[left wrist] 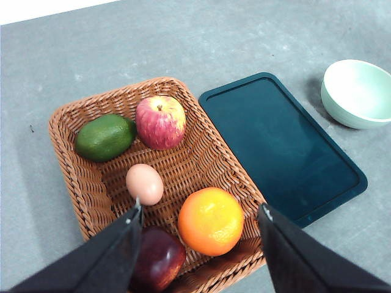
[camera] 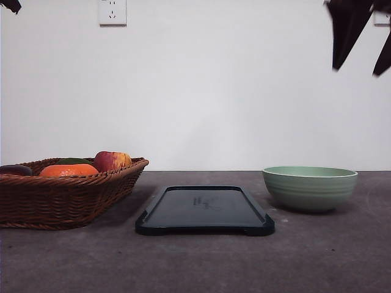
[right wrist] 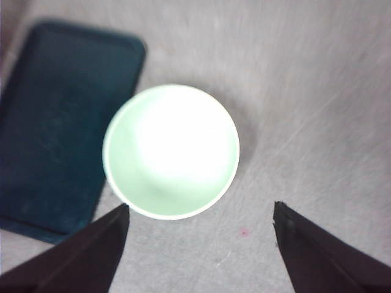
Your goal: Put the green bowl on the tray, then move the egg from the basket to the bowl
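Grey stone-look tabletop (camera: 201,262) runs under everything, and on it three things line up in my front view: the wide brown woven wicker basket (camera: 67,198) on my left, the flat black rectangular tray (camera: 204,209) in the middle, the round pale sage-green ridged bowl (camera: 310,188) on my right. The bowl sits on the bare table, just beside the tray and apart from it, so it is not yet on the tray.

Over to my left gripper (left wrist: 198,213), and it hangs high above the basket with its jaws spread wide, gripping nothing. Below it I see the pale tan egg (left wrist: 145,184) lying near the middle of the basket floor. Around the egg lie a green avocado (left wrist: 105,137), a red-and-yellow apple (left wrist: 160,121), a bright orange (left wrist: 211,220) and a dark red apple (left wrist: 160,259) partly behind my left finger. The tray lies just beside the basket, its surface bare.

Now my right gripper (right wrist: 201,210): it hovers well above the bowl, jaws parted wide, nothing between them. The picture is a little blurred, but the bowl looks empty and upright, its light rim whole, with a corner of the tray close by.
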`<state>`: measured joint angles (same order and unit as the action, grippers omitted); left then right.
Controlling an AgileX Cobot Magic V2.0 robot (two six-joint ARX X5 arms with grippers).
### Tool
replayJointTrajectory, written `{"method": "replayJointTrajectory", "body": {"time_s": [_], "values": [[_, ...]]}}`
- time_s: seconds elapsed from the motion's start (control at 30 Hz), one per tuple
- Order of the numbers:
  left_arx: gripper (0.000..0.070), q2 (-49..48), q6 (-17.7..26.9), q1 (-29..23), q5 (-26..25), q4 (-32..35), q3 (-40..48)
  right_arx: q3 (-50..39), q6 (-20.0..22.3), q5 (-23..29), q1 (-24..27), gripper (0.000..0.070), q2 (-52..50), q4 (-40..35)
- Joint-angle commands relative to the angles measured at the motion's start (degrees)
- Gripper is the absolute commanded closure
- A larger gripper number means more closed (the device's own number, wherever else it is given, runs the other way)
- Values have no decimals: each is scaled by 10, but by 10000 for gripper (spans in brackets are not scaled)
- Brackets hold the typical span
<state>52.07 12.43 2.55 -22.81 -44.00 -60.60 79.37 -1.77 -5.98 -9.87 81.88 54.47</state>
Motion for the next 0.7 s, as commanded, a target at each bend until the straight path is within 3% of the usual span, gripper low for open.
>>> {"method": "replayJointTrajectory", "body": {"time_s": [0.0, 0.47, 0.57, 0.67], "values": [[320, 3, -12, 1, -5, 3, -14, 18, -6, 2, 2, 243, 37, 2], [320, 3, -14, 1, -5, 3, -14, 22, 6, 0, 33, 248, 186, -36], [320, 4, -14, 1, -5, 3, -14, 22, 7, -9, 40, 302, 203, -45], [320, 4, -14, 1, -5, 3, -14, 22, 7, -26, 46, 313, 217, -54]]}}
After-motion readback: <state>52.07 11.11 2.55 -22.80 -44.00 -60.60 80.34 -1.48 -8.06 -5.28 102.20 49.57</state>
